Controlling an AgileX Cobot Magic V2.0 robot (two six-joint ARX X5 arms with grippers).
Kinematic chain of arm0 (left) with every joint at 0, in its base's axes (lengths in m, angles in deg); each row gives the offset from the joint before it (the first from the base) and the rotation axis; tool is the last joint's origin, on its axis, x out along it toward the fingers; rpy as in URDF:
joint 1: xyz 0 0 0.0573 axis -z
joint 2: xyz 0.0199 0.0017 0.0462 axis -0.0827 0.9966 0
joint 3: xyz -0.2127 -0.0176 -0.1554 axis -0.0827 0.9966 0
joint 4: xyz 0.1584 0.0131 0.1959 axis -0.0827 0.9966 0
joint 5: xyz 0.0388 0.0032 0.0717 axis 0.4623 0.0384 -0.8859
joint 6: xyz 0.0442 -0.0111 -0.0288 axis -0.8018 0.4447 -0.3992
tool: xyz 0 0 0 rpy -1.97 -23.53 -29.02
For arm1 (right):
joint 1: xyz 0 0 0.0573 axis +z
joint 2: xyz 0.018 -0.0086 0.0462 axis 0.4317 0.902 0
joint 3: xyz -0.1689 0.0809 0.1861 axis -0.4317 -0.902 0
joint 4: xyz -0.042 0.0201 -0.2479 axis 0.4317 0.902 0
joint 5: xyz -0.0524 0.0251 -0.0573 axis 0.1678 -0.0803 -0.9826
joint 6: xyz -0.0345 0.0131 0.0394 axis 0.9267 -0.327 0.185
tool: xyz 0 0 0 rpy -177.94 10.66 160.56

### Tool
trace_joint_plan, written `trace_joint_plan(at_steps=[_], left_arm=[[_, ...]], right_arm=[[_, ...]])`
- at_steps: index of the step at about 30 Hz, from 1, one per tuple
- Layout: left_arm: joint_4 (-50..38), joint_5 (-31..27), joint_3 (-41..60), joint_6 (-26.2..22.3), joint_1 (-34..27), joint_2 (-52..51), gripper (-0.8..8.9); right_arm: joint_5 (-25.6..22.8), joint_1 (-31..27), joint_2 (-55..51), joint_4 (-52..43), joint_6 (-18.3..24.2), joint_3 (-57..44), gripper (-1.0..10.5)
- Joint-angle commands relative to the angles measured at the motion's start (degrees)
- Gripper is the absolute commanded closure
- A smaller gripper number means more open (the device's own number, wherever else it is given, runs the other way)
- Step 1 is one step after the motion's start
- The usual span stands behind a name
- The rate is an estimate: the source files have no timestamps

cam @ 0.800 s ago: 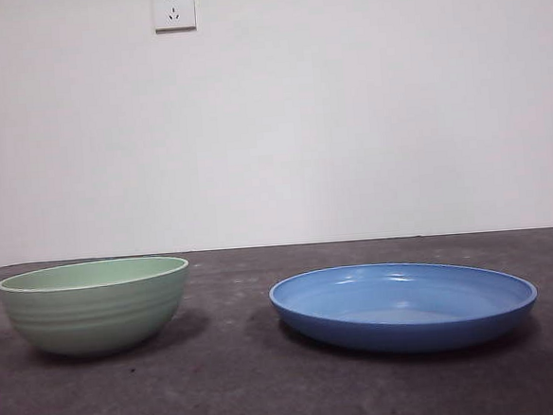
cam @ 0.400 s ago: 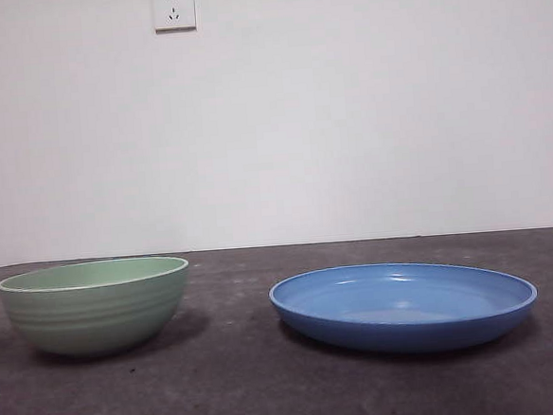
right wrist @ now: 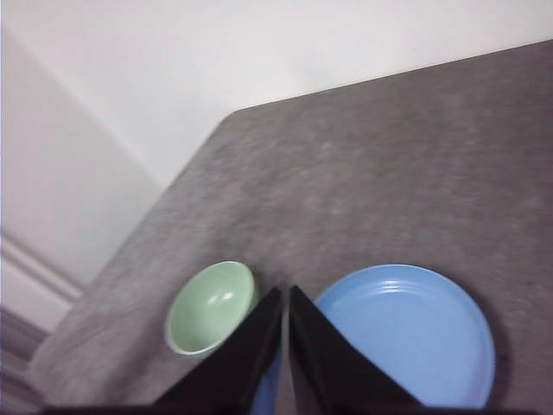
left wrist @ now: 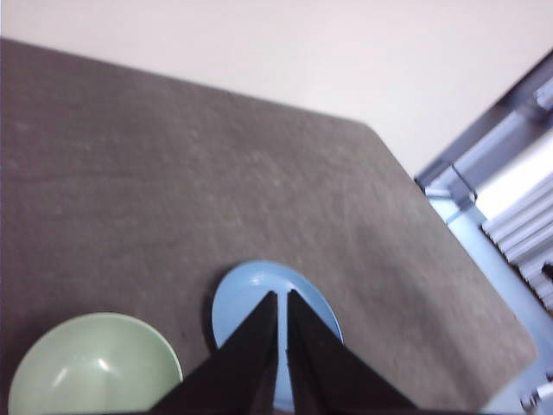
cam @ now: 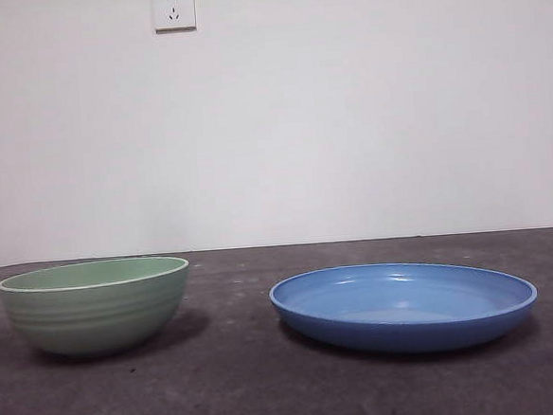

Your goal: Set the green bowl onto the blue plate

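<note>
Green bowl (cam: 95, 306) sits upright on the dark grey surface (cam: 270, 388), on the left in the front view. Blue plate (cam: 404, 305) lies flat on the same surface to the right of it, w/ a clear gap of bare surface between the two; not touching. Bowl is empty, and the plate's inside is bare too. Faint ribs show on the bowl's outer wall, lighter rim on top.

No arm shows in the front view. Both arms are up high, looking down at the surface from their wrist cams.

Left end effector (left wrist: 282, 298): jaws pressed together w/ only a thin slit between them, nothing held; the tips lie over the plate (left wrist: 238, 298) in that view, bowl (left wrist: 95, 367) beside it.

Right end effector (right wrist: 284, 294): jaws likewise pressed together, holding nothing; the tips show between bowl (right wrist: 212, 307) and plate (right wrist: 406, 333).

White wall behind, w/ a socket (cam: 174, 8) high on it.
</note>
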Motion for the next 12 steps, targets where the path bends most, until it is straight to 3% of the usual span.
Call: trace_joint_plan(at_steps=[1,12], left_arm=[[2.7,0.3,-3.2,-4.5,1.6,2.5,7.95],[10.1,0.4,-4.5,-10.7,5.0,7.7,7.94]], right_arm=[[2.2,0.6,3.1,0.7,1.7,2.6,9.4],[1.8,5.6,8.6,5.0,8.0,4.6,9.4]])
